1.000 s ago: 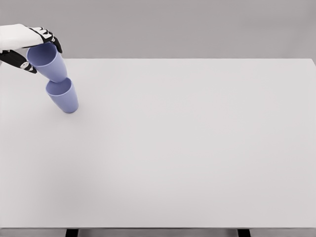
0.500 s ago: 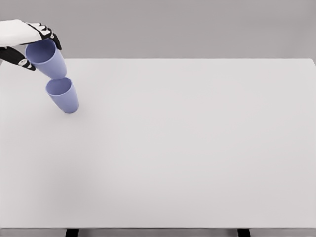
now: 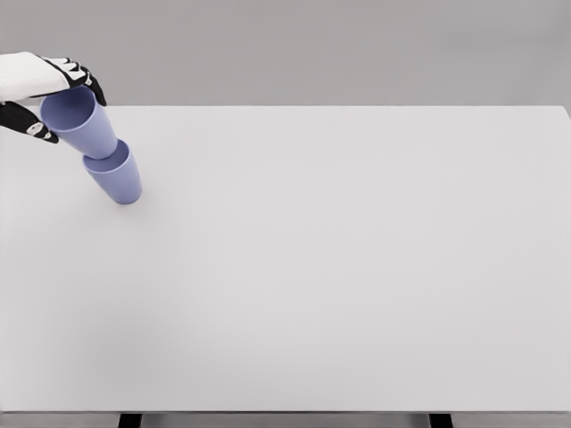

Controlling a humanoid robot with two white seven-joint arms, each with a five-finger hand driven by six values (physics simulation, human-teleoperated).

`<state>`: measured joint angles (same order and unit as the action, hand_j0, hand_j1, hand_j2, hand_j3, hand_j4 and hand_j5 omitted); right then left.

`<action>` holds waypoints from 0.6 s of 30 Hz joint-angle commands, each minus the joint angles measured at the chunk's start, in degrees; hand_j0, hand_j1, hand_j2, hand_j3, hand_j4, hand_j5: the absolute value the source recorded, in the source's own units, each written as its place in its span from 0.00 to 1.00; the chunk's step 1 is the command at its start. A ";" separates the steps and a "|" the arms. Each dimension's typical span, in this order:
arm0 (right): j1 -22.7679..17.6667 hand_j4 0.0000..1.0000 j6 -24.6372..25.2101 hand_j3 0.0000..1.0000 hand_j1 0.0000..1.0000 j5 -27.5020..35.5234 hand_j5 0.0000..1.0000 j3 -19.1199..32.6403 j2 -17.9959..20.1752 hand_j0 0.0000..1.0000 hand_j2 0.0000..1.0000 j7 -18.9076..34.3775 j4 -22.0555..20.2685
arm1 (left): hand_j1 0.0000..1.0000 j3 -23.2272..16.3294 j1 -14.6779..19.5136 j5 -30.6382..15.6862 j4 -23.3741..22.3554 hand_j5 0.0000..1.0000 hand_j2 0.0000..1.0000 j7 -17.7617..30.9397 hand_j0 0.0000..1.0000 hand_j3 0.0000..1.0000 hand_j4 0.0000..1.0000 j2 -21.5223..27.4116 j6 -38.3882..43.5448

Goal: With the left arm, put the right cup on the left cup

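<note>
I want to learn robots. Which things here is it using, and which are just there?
Using:
- left hand, holding the upper cup
- upper cup
- lower cup, standing on the table

Just there:
- white table

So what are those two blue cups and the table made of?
The held cup and the lower cup look like matte plastic: even periwinkle colour, thin smooth walls, no glare. The table seems a flat, pale laminate or painted board without grain. It is a simulator render, so these are guesses from looks alone.
</note>
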<state>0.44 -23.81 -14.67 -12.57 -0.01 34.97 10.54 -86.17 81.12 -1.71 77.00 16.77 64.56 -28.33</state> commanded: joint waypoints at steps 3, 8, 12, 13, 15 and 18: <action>0.00 1.00 -0.10 1.00 1.00 -0.09 1.00 0.00 0.01 1.00 1.00 0.03 0.01 | 0.46 0.21 -0.09 -0.22 0.44 0.46 0.46 -0.16 0.46 0.46 0.46 -0.05 0.12; 0.00 1.00 -0.10 1.00 1.00 -0.09 1.00 0.00 0.01 1.00 1.00 0.03 0.01 | 0.75 0.21 -0.09 -0.14 1.23 0.75 0.75 -0.07 0.75 0.75 0.75 0.30 0.47; 0.00 1.00 -0.10 1.00 1.00 -0.09 1.00 0.00 0.01 1.00 1.00 0.03 0.01 | 0.97 0.30 -0.09 -0.05 1.58 0.97 0.97 -0.25 0.97 0.97 0.97 0.47 0.47; 0.00 1.00 -0.10 1.00 1.00 -0.09 1.00 0.00 0.01 1.00 1.00 0.03 0.01 | 0.99 0.30 -0.09 -0.14 1.58 0.99 0.99 -0.25 0.99 0.99 0.99 0.56 0.47; 0.00 1.00 -0.10 1.00 1.00 -0.09 1.00 0.00 0.01 1.00 1.00 0.03 0.01 | 1.00 0.30 -0.09 -0.05 1.58 1.00 1.00 -0.51 1.00 1.00 1.00 0.56 0.38; 0.00 1.00 -0.10 1.00 1.00 -0.09 1.00 0.00 0.01 1.00 1.00 0.03 0.01 | 1.00 0.30 -0.09 -0.05 1.84 1.00 1.00 -1.56 1.00 1.00 1.00 0.74 0.30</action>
<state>0.44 -23.81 -14.67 -12.56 -0.01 34.97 10.54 -85.98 81.03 -1.51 78.70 15.73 65.23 -28.05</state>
